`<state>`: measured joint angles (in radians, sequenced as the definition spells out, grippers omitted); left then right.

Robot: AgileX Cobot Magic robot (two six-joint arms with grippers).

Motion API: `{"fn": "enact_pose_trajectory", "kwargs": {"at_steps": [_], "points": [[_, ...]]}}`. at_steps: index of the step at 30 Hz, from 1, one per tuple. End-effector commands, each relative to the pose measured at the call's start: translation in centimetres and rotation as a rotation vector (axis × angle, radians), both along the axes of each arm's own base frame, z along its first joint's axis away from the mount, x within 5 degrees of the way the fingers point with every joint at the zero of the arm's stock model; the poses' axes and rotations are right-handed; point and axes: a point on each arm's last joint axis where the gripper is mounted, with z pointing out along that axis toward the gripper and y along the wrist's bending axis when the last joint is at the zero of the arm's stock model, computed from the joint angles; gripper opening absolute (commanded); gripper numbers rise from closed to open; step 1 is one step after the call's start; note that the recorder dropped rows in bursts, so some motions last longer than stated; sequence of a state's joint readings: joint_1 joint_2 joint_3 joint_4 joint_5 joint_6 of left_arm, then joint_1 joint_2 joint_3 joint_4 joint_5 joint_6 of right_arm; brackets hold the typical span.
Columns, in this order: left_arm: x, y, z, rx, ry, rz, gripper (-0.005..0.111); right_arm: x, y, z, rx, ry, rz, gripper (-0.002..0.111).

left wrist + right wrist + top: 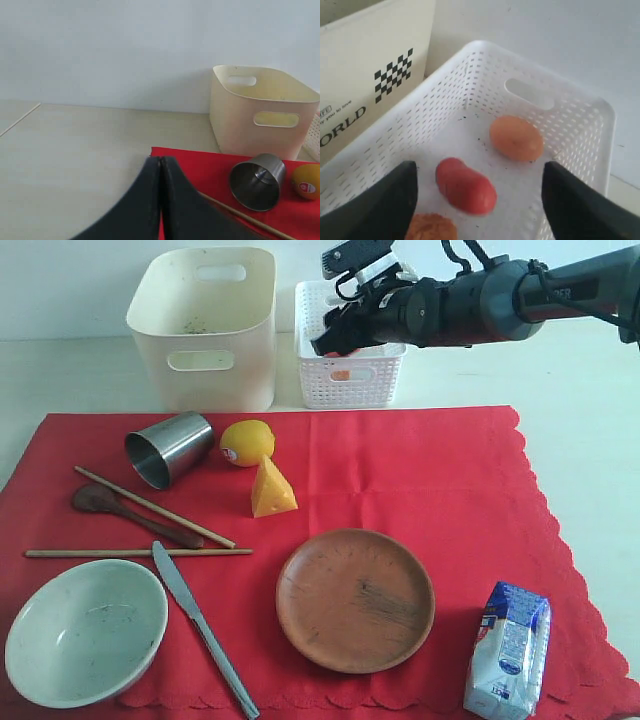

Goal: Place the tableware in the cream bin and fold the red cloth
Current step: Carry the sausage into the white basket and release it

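Note:
The red cloth (pixel 440 480) lies flat on the table. On its left part lie the steel cup (pixel 168 448) on its side, two chopsticks (pixel 152 506), a dark wooden spoon (pixel 128 514), a knife (pixel 200 625) and a whitish bowl (pixel 85 630). The brown plate (pixel 355 598) sits in the middle. Behind the cloth stands the cream bin (pixel 205 325). My right gripper (pixel 335 340) hovers over the white lattice basket, and the right wrist view shows it (pixel 480 170) open and holding nothing. My left gripper (pixel 160 162) is shut and empty beside the cloth's corner, short of the cup (pixel 257 181).
A white lattice basket (pixel 352 380) next to the bin holds a red toy piece (pixel 466 186), an orange one (pixel 516 138) and a brown one (pixel 431 227). A lemon (pixel 247 442), a cheese wedge (pixel 271 490) and a milk carton (pixel 508 650) lie on the cloth.

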<state>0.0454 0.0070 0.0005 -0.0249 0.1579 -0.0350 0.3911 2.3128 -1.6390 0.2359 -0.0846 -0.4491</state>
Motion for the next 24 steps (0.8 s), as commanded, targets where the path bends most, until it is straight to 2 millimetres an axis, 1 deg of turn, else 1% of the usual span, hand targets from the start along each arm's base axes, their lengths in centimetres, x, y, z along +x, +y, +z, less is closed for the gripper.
{"fn": "enact_pose_trajectory", "kwargs": {"at_steps": [1, 3, 7, 10, 11, 12, 13, 14, 15, 17, 18, 19, 20, 21, 23, 24], "points": [[-0.1, 0.0, 0.1, 0.001, -0.013, 0.002, 0.001, 0.0, -0.2, 0.4, 0.005, 0.012, -0.003, 0.073], [-0.1, 0.0, 0.1, 0.001, -0.013, 0.002, 0.001, -0.2, -0.1, 0.7, -0.002, 0.045, 0.006, 0.073], [-0.1, 0.0, 0.1, 0.001, -0.013, 0.002, 0.001, -1.0, -0.2, 2.2, -0.015, 0.111, 0.029, 0.073], [-0.1, 0.0, 0.1, 0.001, -0.013, 0.002, 0.001, -1.8, -0.3, 3.9, -0.025, 0.162, 0.051, 0.073], [-0.1, 0.0, 0.1, 0.001, -0.013, 0.002, 0.001, -2.3, -0.4, 5.1, -0.038, 0.187, 0.067, 0.072], [-0.1, 0.0, 0.1, 0.001, -0.013, 0.002, 0.001, -2.6, -0.4, 5.8, -0.039, 0.197, 0.073, 0.07], [-0.1, 0.0, 0.1, 0.001, -0.013, 0.002, 0.001, -3.2, -0.6, 7.0, -0.049, 0.219, 0.089, 0.065], [-0.1, 0.0, 0.1, 0.001, -0.013, 0.002, 0.001, -3.6, -0.7, 7.6, -0.055, 0.231, 0.098, 0.061], [-0.1, 0.0, 0.1, 0.001, -0.013, 0.002, 0.001, -4.3, -0.7, 8.7, -0.069, 0.257, 0.121, 0.053], [-0.1, 0.0, 0.1, 0.001, -0.013, 0.002, 0.001, -5.2, -0.6, 9.6, -0.096, 0.284, 0.157, 0.043], [-0.1, 0.0, 0.1, 0.001, -0.013, 0.002, 0.001, -5.4, -0.6, 9.9, -0.109, 0.296, 0.172, 0.039], [-0.1, 0.0, 0.1, 0.001, -0.013, 0.002, 0.001, -5.9, -0.6, 10.1, -0.127, 0.324, 0.199, 0.031], [-0.1, 0.0, 0.1, 0.001, -0.013, 0.002, 0.001, -6.3, -0.6, 10.3, -0.143, 0.34, 0.221, 0.026], [-0.1, 0.0, 0.1, 0.001, -0.013, 0.002, 0.001, -7.2, -0.5, 10.4, -0.163, 0.361, 0.25, 0.017], [-0.1, 0.0, 0.1, 0.001, -0.013, 0.002, 0.001, -8.5, -0.9, 9.8, -0.141, 0.374, 0.258, 0.008], [-0.1, 0.0, 0.1, 0.001, -0.013, 0.002, 0.001, -9.2, -1.2, 9.6, -0.135, 0.354, 0.259, 0.003]]}}
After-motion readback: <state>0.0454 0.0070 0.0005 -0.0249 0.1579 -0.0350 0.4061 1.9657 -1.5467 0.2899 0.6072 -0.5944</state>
